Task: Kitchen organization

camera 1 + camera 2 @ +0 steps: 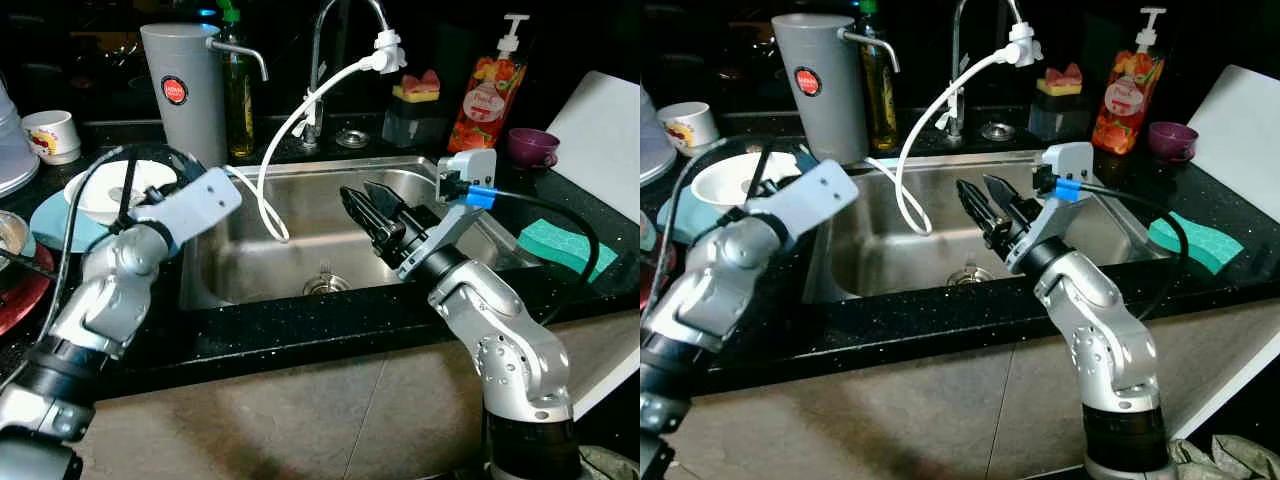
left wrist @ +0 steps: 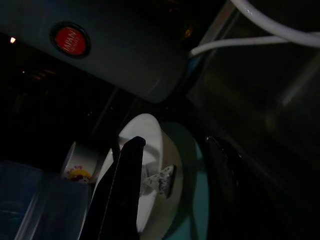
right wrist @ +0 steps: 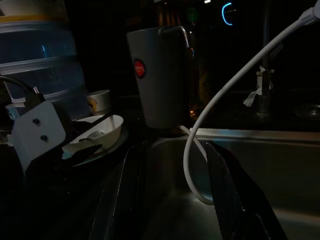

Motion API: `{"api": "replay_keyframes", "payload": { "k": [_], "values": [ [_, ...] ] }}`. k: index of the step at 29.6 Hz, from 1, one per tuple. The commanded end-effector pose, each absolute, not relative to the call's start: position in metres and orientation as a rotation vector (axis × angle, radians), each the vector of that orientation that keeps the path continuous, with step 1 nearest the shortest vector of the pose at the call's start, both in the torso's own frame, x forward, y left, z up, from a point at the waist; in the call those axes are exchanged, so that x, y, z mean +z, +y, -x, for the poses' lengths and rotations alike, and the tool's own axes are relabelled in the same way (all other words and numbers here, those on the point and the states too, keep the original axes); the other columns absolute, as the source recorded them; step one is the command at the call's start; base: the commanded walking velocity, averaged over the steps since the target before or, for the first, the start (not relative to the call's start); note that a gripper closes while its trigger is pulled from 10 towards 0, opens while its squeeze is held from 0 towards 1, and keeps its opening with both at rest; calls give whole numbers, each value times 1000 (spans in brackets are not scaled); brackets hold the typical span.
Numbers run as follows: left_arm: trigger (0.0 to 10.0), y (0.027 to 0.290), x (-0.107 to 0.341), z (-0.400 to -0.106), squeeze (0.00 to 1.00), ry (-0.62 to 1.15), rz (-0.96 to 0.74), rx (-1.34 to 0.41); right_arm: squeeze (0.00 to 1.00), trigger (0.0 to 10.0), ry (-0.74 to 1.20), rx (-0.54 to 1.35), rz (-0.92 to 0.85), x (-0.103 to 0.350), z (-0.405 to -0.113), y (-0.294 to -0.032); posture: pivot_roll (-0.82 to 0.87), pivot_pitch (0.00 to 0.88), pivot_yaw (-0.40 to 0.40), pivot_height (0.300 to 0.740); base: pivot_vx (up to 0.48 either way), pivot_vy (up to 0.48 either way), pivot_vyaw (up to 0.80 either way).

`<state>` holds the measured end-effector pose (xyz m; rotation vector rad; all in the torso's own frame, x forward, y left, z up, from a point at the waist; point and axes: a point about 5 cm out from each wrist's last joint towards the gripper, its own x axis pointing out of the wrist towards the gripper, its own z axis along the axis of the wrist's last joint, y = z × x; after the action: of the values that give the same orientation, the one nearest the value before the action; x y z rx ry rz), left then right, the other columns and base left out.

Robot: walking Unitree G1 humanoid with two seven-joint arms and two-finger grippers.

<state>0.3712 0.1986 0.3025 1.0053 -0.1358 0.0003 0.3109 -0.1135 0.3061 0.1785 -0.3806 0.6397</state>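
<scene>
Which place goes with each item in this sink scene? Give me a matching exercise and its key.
Items:
1. green sponge
2. purple cup
3. white bowl
4. right end effector

Places:
A. over the sink basin
B. counter right of the sink
C. on the teal plate, left of the sink
D. beside the soap bottle

Pairs: 1-B, 2-D, 3-C, 4-A

A steel sink [image 1: 300, 250] is set into a speckled black bench [image 1: 300, 335]. At its 12 o'clock rises a curved tap [image 1: 320, 60], from which a white hose [image 1: 290, 130] loops down into the basin. A grey canister [image 1: 185, 90] stands at 10 o'clock, an orange soap dispenser [image 1: 487, 95] at 2 o'clock, and a green sponge [image 1: 560, 245] lies at 3 o'clock.
</scene>
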Motion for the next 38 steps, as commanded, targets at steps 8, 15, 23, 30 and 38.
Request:
{"api": "replay_keyframes", "payload": {
  "k": [8, 15, 23, 30, 38],
  "values": [
    [10000, 198, 304, -379, 0, -151, -1045, 13, 0, 10000, -387, 645, -181, 307, -308, -111, 44, 180, -34, 740, 0, 0, 0],
    [3490, 207, 297, -384, 0, -126, -1058, 36, 0, 10000, -386, 647, -183, 307, -309, -111, 44, 176, -38, 740, 0, 0, 0],
    [0, 211, 291, -387, 0, -110, -1062, 41, 0, 10000, -387, 649, -181, 307, -309, -111, 42, 171, -42, 740, 0, 0, 0],
    [0, 209, 300, -386, 0, -200, -1086, 86, 0, 10000, -387, 652, -181, 308, -309, -111, 42, 167, -48, 740, 0, 0, 0],
    [10000, 208, 321, -381, 0, -352, -960, 145, 0, 10000, -392, 644, -186, 308, -310, -111, 42, 165, -50, 740, 0, 0, 0]
  ]
}}
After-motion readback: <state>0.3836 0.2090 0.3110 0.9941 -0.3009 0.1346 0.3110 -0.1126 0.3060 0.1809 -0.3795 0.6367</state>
